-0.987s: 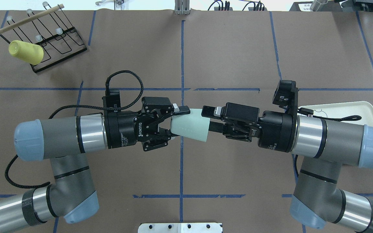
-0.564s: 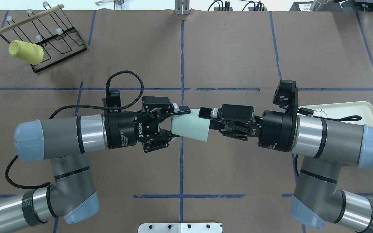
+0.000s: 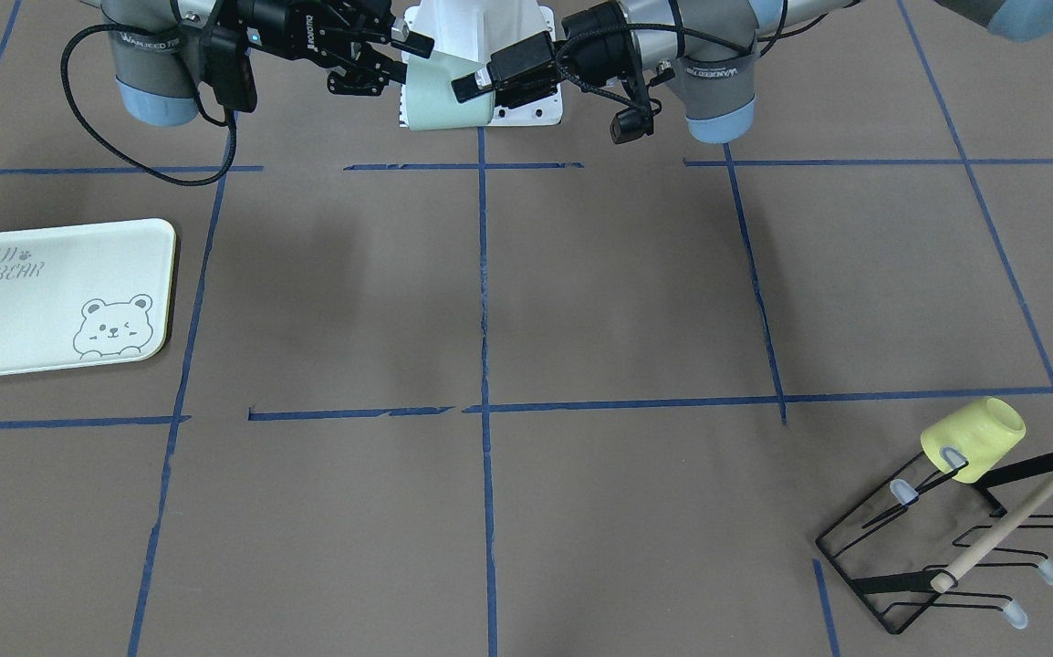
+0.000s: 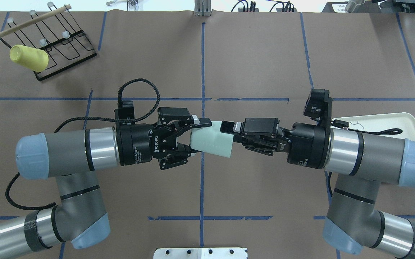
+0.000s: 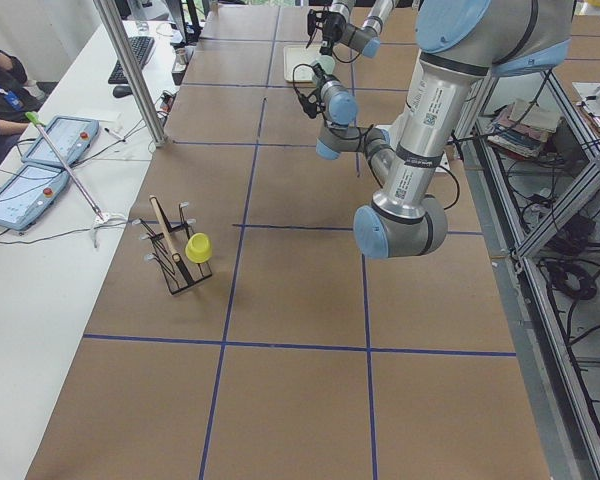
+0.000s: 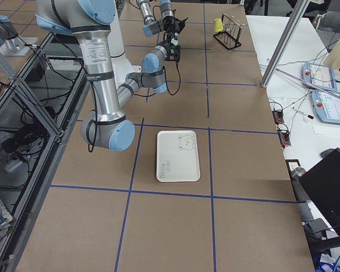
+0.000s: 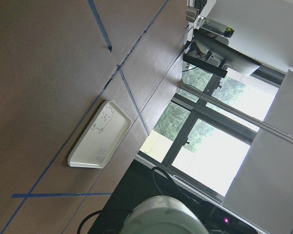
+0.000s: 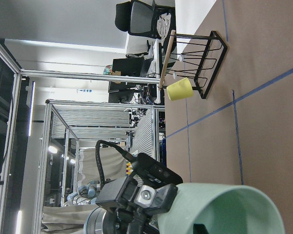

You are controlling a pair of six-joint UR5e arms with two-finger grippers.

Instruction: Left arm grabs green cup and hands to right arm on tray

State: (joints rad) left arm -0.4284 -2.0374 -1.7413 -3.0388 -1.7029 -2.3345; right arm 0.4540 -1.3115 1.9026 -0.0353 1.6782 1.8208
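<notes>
The pale mint-green cup [image 4: 211,142] lies on its side in the air between the two arms, above the table's middle line. My left gripper [image 4: 197,137] is shut on its base end. My right gripper [image 4: 230,133] is closing on the rim wall, one finger outside and one inside the mouth. The front-facing view shows the cup [image 3: 443,100] between the right gripper [image 3: 403,64] and the left gripper [image 3: 481,87]. The right wrist view shows the cup's open mouth [image 8: 224,209]. The white bear tray [image 4: 376,120] lies flat under the right arm and holds nothing [image 3: 15,310].
A pale yellow cup [image 4: 28,58] hangs on a black wire rack [image 4: 60,50] with a wooden rod at the far left corner. Blue tape lines grid the brown table. A white base plate [image 3: 508,36] stands at the robot's side.
The right gripper's jaws have narrowed onto the cup's rim, and its upper finger has shifted slightly towards the cup. The left gripper and the cup have stayed in place.
</notes>
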